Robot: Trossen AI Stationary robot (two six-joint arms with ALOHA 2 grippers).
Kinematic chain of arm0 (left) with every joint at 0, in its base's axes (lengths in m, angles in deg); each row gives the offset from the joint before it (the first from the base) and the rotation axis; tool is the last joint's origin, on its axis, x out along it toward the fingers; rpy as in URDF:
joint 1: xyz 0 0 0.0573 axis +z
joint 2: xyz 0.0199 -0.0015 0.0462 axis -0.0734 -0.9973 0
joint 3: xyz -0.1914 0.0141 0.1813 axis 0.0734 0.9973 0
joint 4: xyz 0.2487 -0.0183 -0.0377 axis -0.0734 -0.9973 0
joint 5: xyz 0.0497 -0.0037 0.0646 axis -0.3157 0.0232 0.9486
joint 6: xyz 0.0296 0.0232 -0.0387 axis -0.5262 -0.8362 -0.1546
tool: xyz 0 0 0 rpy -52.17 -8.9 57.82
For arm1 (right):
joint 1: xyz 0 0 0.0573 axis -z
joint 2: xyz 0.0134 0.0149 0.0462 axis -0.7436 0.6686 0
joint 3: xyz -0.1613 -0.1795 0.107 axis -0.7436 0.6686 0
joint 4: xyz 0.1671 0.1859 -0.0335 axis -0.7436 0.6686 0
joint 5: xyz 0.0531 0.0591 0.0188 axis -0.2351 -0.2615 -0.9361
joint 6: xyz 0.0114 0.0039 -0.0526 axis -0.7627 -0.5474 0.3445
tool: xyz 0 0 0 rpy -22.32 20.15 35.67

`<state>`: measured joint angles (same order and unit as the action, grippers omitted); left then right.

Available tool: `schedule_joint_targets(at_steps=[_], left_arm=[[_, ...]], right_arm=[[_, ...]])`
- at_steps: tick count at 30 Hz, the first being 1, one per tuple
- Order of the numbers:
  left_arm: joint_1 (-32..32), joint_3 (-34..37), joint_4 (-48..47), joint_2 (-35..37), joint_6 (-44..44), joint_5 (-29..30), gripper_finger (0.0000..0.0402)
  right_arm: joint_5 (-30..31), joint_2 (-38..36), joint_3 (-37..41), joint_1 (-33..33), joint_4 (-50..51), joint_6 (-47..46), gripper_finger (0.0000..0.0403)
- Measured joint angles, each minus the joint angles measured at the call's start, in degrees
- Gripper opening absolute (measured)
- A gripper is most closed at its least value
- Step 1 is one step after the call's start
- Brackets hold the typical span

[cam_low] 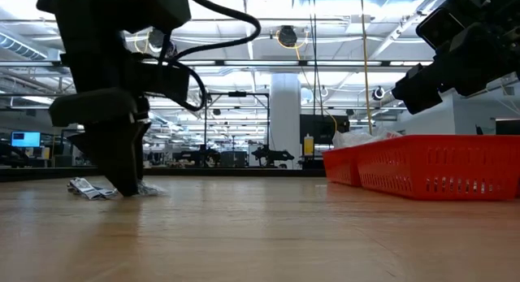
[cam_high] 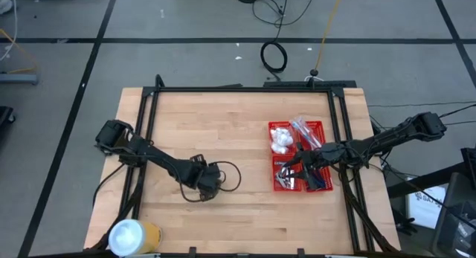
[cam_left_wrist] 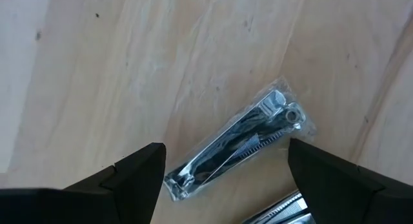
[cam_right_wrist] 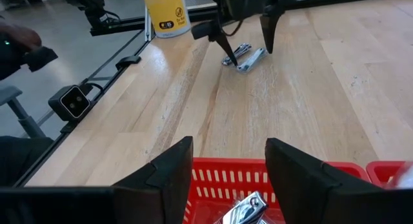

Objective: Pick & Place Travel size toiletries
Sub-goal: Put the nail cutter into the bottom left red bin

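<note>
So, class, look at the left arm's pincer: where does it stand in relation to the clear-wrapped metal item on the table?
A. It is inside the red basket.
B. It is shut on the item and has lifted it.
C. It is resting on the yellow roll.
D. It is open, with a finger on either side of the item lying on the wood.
D: in the left wrist view the left pincer is open and the wrapped item lies flat on the table between its fingers.

Two matte black arms (cam_high: 160, 163) of jointed segments, black cables looped alongside; each gripper (cam_left_wrist: 222, 179) has two wedge-shaped dark fingers.
</note>
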<state>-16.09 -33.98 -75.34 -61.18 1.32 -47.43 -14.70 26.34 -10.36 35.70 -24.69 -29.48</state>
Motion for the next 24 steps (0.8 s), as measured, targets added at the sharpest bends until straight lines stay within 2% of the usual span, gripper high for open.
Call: schedule_joint_targets(at_steps=[3, 6, 13, 19, 21, 24], left_arm=[[0.7, 0.0, 0.4, 0.0, -0.2, -3.0, 0.032], [1.2, -0.1, 1.0, 0.0, -1.4, -4.7, 0.0293], [2.9, 0.1, 4.6, 0.0, 0.5, -7.0, 0.0165], [3.9, 0.4, 14.4, -0.8, 0.9, -2.3, 0.0051], [4.1, 0.4, 18.8, -0.8, 0.7, 1.4, 0.0025], [5.2, 0.5, 24.2, -1.0, -1.6, 2.4, 0.0008]], right_arm=[[0.0, 0.0, 0.0, 0.0, 0.0, 0.0, 0.0181], [0.0, 0.0, 0.0, 0.0, 0.0, 0.0, 0.018], [0.0, 0.0, 0.0, 0.0, 0.0, 0.0, 0.0179], [0.0, 0.0, 0.0, 0.0, 0.0, 0.0, 0.0178], [0.0, 0.0, 0.0, 0.0, 0.0, 0.0, 0.0176], [0.0, 0.0, 0.0, 0.0, 0.0, 0.0, 0.0176]])
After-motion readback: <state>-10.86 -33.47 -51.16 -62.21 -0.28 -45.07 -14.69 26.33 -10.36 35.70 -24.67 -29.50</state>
